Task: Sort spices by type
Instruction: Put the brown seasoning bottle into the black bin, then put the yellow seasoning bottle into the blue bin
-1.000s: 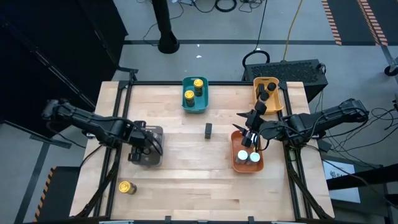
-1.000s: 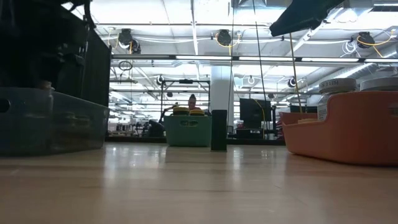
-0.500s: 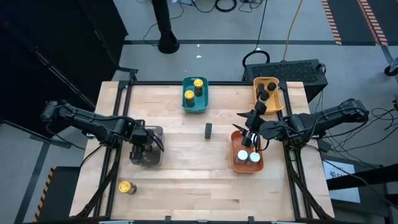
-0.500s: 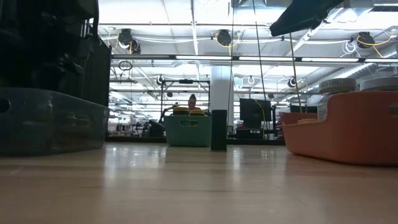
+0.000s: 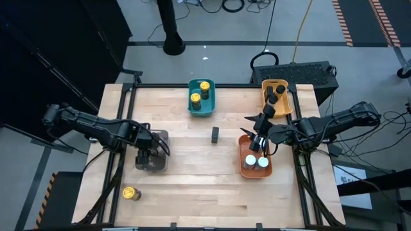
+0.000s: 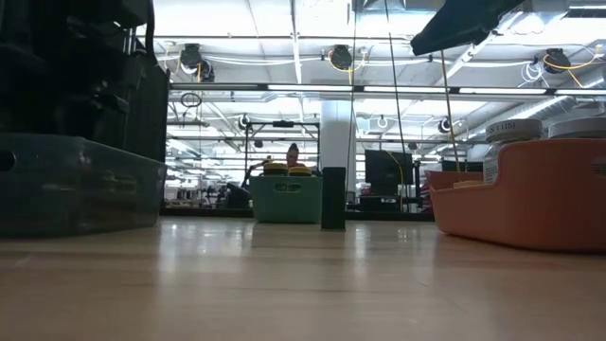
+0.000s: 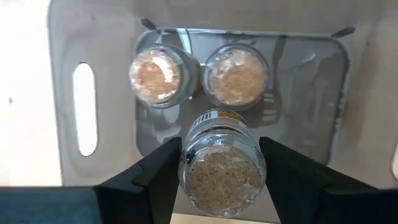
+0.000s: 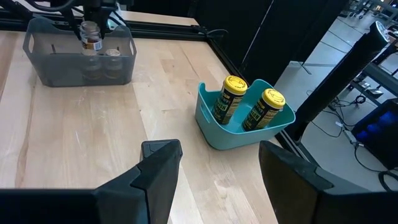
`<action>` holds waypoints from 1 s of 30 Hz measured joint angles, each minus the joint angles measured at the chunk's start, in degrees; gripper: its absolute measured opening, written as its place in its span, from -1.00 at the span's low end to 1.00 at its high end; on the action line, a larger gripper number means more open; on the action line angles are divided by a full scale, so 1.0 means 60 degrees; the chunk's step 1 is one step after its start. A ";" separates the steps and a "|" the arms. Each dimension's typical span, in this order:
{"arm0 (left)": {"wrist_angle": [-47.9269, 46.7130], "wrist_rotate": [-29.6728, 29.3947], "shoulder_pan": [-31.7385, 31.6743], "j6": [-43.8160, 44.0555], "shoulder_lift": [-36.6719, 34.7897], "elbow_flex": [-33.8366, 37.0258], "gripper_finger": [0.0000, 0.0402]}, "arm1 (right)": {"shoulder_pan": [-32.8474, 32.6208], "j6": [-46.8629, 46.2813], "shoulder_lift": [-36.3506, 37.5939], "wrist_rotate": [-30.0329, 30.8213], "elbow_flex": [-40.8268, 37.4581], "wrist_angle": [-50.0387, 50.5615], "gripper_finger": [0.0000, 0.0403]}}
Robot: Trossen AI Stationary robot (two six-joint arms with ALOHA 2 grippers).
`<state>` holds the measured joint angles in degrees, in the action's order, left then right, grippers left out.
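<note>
Left claw (image 7: 221,163): over the grey tray (image 7: 109,43) at the table's left side, fingers part open on either side of a brown-topped jar (image 7: 222,168); whether they press on it cannot be told. Two like jars (image 7: 155,74) stand in the tray just beyond it. Arm reaches in from the left edge, wrist bent down. Yellow-topped jar (image 5: 130,193) lies alone on the wood, near this claw toward the front edge.
Black jar (image 5: 215,133): upright mid-table, between both claws.
Teal tray (image 5: 201,97): two yellow-topped jars, at the far edge.
Right claw (image 5: 257,131): open, empty, above the orange tray (image 5: 244,168) with two white-topped jars (image 5: 255,162); yellow tray (image 5: 276,97) with black jars just beyond it
</note>
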<state>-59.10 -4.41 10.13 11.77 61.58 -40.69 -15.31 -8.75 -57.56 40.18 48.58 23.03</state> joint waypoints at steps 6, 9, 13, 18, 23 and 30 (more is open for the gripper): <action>-0.0068 -0.0528 0.0000 0.0240 0.0000 0.0000 0.07 | 0.0000 0.0000 0.0000 0.0000 0.0003 0.0000 0.01; -0.0066 -0.0540 0.0000 0.0249 0.0000 -0.0004 0.07 | 0.0000 0.0000 0.0000 -0.0004 0.0003 0.0004 0.01; -0.0064 -0.0557 0.0000 0.0273 0.0000 -0.0004 0.07 | 0.0000 -0.0003 0.0000 -0.0004 0.0000 0.0004 0.01; -0.0068 -0.0561 0.0000 0.0269 0.0000 -0.0004 0.09 | 0.0000 0.0000 0.0000 -0.0004 0.0003 0.0004 0.01; -0.0068 -0.0561 0.0000 0.0266 0.0000 -0.0004 0.25 | 0.0000 0.0000 0.0000 -0.0007 0.0003 0.0004 0.01; -0.0075 -0.0564 0.0000 0.0281 0.0000 -0.0004 0.39 | 0.0000 0.0000 0.0000 -0.0007 -0.0001 0.0004 0.01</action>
<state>-59.55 -7.79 10.13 13.46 61.58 -40.71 -15.31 -8.75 -57.56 40.14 48.58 23.05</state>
